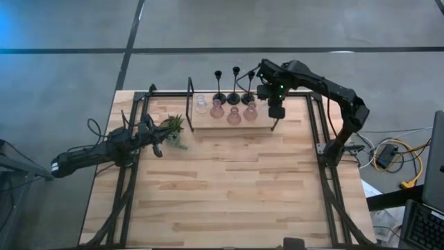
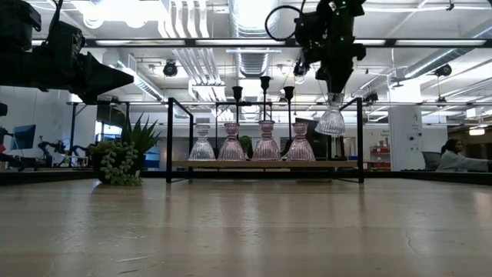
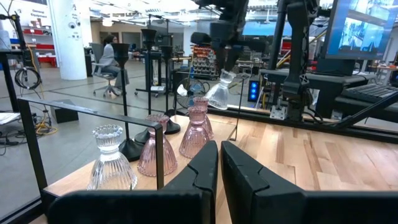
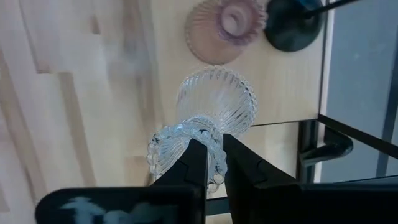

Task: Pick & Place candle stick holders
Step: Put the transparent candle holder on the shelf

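Pale wooden tabletop under an open, ceiling-lit workshop.

3 black stemmed holders upright at back | 3 pink holders, 1 clear holder in row | lifted clear holder airborne

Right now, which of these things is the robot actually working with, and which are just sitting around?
Part of the job:
clear glass holder, in the right hand
glass holders on the shelf: three pink, one clear
black stemmed holders

Just sitting around:
small green plant
left hand, shut, empty
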### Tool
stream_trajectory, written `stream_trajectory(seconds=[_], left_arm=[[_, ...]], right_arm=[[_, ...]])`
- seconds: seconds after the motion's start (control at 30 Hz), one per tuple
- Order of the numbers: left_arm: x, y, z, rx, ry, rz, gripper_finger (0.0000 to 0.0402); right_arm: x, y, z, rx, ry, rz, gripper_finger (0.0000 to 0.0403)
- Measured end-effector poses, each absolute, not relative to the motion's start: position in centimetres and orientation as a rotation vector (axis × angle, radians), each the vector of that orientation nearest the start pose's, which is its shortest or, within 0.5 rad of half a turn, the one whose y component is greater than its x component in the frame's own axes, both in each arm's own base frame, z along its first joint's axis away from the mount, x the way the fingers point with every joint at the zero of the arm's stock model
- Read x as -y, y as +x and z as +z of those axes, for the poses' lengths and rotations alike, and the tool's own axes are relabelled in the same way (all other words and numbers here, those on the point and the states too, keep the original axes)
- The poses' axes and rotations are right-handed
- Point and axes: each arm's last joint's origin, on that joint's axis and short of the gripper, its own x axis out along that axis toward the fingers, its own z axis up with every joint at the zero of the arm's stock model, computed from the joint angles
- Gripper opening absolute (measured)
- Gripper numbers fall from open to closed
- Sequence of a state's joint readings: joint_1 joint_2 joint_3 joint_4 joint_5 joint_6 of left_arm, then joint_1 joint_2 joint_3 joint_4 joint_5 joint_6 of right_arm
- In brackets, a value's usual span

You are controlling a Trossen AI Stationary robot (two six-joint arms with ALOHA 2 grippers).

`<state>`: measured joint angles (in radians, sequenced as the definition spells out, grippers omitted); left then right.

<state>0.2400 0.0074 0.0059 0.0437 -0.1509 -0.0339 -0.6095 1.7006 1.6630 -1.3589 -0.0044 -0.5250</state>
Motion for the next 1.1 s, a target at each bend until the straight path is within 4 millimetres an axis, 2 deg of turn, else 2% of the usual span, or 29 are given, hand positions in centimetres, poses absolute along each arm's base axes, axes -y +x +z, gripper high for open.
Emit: stream_trajectory(seconds=[0.57, 1.1], left_arm=[[-2.7, 9.4, 16.9, 0.049, -0.032, 0.390, 0.0026], [-2.7, 9.4, 16.9, 0.049, -0.031, 0.390, 0.0026]], right_arm=[[22.7, 25.6, 29.2, -1.449, 0.005, -0.101, 0.0020], [24.3, 26.3, 26.9, -1.475, 0.011, -0.084, 0.0020]])
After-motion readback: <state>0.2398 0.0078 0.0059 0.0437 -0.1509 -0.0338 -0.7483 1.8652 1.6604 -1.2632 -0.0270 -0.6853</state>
